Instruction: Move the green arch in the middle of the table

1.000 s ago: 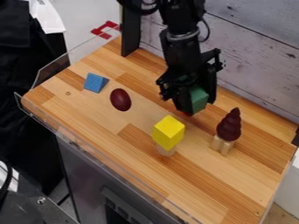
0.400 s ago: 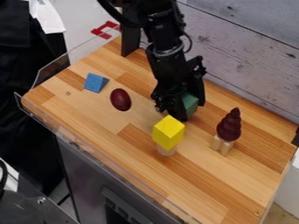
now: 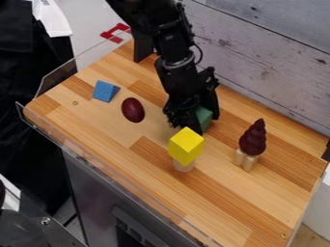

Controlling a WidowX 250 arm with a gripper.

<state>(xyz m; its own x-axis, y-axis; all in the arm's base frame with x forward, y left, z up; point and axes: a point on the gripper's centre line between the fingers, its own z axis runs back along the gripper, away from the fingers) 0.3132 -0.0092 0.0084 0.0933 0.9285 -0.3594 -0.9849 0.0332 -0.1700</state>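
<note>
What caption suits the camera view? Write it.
Gripper holding the green arch behind a yellow block on a wooden tabletop.

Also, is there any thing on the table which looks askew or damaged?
No damage visible. The yellow block looks a little precarious: it rests on a narrower wooden piece, its edges overhanging.

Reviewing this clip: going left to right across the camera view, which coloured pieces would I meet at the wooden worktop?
Blue wedge → dark red egg shape → yellow block → green arch → dark red swirled cone
</note>
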